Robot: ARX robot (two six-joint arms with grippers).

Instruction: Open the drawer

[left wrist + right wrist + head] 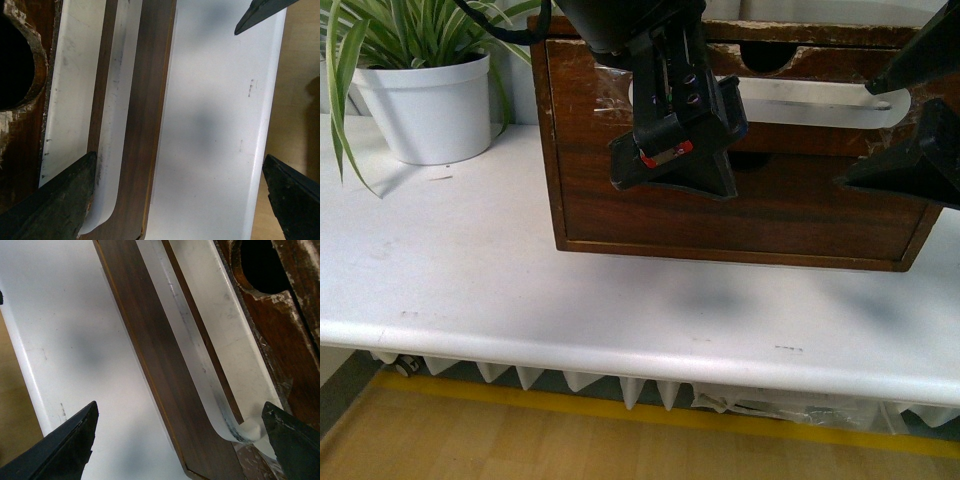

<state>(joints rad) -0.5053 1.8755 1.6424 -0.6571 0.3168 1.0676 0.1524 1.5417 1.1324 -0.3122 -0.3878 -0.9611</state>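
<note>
A white table (470,260) runs across the front view, with a potted plant (425,100) at its far left and the drawer (740,205) on it to the right of centre, its dark wooden front facing the robot. A long white handle (820,102) lies across that front, below a half-round notch (765,58) with a chipped edge. As far as these views show, the front sits level with its wooden frame, so the drawer looks closed and the pulling is all still to do. What seems done is the approach. The left gripper (178,157) hangs close in front of the drawer with its jaws spread wide, one finger (55,202) at the end of the handle and the other out over the table. The right gripper (180,407) is likewise spread, one finger (295,440) by the curled far end of the handle. Whether either finger touches the plastic cannot be told. Nothing is pinched yet. What is left, in my judgement, is closing a gripper on the handle or hooking it, then drawing it toward the table edge.
</note>
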